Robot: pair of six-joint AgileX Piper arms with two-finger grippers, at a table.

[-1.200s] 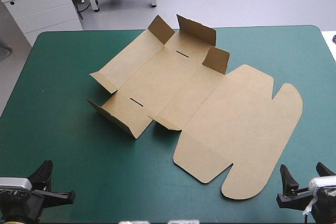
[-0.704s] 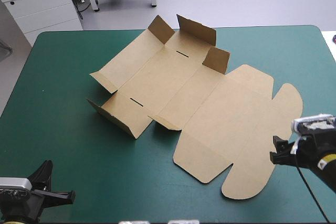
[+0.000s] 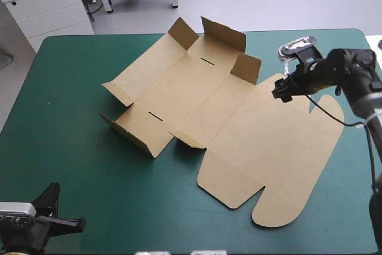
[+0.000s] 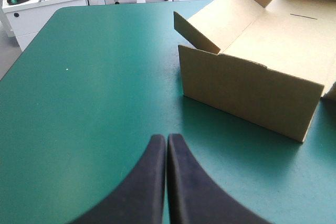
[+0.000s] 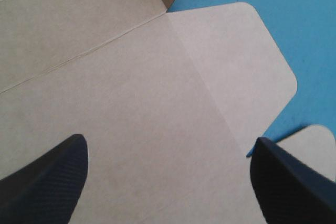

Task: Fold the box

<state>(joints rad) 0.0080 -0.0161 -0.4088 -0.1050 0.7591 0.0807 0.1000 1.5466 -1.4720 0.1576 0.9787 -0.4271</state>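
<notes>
High view: the brown box [image 3: 197, 100] lies unfolded on the bench [image 3: 71, 165], short walls raised. The right hand [image 3: 280, 92] hovers over its lid, fingers apart; the left hand [image 4: 167, 139] is pressed together.

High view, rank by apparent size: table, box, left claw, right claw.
1. the table
2. the box
3. the left claw and the right claw: both are small and look about alike. The left sits nearer the camera, so I won't rank them.
</notes>
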